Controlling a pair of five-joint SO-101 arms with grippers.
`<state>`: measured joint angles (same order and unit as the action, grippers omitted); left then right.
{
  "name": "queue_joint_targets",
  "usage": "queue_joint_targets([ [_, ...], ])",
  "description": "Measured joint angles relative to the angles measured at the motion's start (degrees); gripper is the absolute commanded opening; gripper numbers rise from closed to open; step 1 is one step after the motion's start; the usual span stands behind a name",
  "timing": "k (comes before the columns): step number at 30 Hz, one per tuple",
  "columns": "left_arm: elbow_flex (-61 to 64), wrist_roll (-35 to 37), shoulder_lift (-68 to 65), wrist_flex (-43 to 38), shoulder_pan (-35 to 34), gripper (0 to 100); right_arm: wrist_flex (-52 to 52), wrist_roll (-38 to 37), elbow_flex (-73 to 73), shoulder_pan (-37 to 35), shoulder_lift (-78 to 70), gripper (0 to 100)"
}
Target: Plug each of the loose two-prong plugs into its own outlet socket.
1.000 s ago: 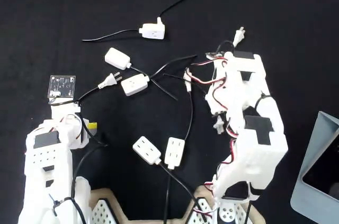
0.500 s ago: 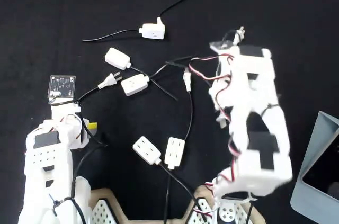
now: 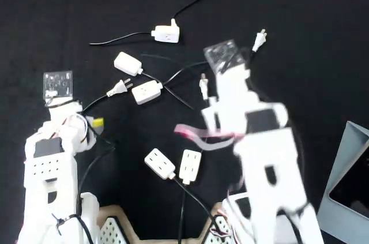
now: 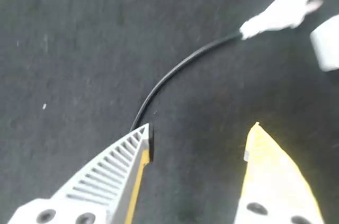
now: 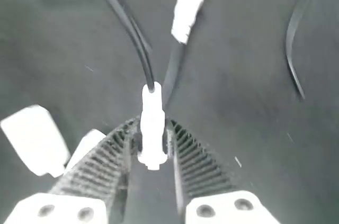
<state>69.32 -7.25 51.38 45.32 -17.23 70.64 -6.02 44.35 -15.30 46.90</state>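
Black table (image 3: 323,13), right gripper (image 5: 152,128) clamped on plug (image 5: 152,110) — left gripper (image 4: 201,127) wide (black cord (image 4: 180,70) nearby)

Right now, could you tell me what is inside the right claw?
A white two-prong plug, shut in the right claw, black cord leading away. Its prongs are hidden.

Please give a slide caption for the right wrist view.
Right hand shut on a plug, its cord trailing away.

The table (image 3: 323,36) wears matt black cloth; the plug (image 5: 152,113) is smooth white plastic; its cord (image 5: 136,41) is sleek black; the right gripper (image 5: 152,131) has fingers (image 5: 197,156) of ribbed plastic.
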Motion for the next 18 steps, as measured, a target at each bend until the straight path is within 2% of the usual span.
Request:
queue_joint_targets([
  [3, -2.4, 2.5, 0.0, 0.0, 3.7, 29, -3.8, 6.2, 2.9, -5.6, 5.8, 1.2],
  [8, -6.2, 8.3, 0.0, 0.0, 9.9, 29, -8.6, 11.4, 6.2, -14.1, 9.3, 1.2],
  [13, -8.9, 13.8, 0.0, 0.0, 15.0, 29, -15.6, 12.5, 11.2, -19.8, 9.4, 1.2],
  [18, -9.2, 15.5, 0.0, 0.0, 19.6, 29, -21.8, 12.5, 15.5, -21.7, 9.4, 1.2],
])
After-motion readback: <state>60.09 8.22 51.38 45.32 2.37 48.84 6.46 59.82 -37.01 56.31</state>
